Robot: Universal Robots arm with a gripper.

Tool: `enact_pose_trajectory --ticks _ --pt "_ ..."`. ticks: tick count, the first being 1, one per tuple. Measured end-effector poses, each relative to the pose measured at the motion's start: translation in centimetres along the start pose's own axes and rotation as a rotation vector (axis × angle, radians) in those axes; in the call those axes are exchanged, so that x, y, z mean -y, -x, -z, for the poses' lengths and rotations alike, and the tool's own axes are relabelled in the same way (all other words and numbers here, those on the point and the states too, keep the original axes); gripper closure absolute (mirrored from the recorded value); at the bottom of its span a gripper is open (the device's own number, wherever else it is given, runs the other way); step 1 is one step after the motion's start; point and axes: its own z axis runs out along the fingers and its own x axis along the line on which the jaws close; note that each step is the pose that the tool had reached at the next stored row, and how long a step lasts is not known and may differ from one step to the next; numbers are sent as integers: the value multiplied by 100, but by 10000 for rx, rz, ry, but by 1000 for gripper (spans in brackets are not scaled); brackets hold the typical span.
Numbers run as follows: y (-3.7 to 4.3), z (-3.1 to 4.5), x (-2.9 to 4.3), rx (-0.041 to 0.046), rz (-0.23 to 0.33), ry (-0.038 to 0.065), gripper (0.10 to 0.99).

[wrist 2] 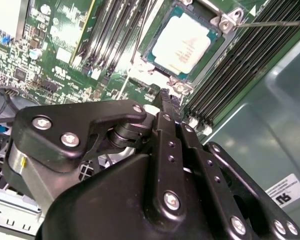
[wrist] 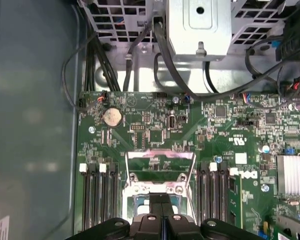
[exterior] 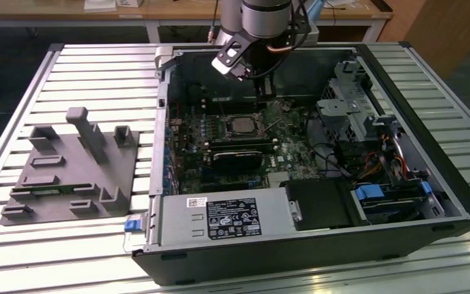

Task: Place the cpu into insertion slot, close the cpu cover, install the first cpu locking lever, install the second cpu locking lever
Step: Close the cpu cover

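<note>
Jaws pressed together, nothing pinched. Gripper [wrist: 161, 201] hangs just over socket [wrist 2: 179, 86] mid-board [wrist: 140, 125]. Chip [wrist 2: 182, 44] sits in socket. Cover [wrist: 161, 152] looks raised; we judge closing it is step in hand. We press frame flat, slowly, clear of chip face and lever [wrist 2: 275, 22].

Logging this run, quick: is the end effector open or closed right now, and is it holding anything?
End effector: closed, nothing visible in its grip, tips close to the cpu.
</note>
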Motion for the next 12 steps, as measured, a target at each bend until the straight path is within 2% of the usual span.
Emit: enact_pose_trajectory --ticks 12 --pt "-9 -12 -129 0 -1 0 980"
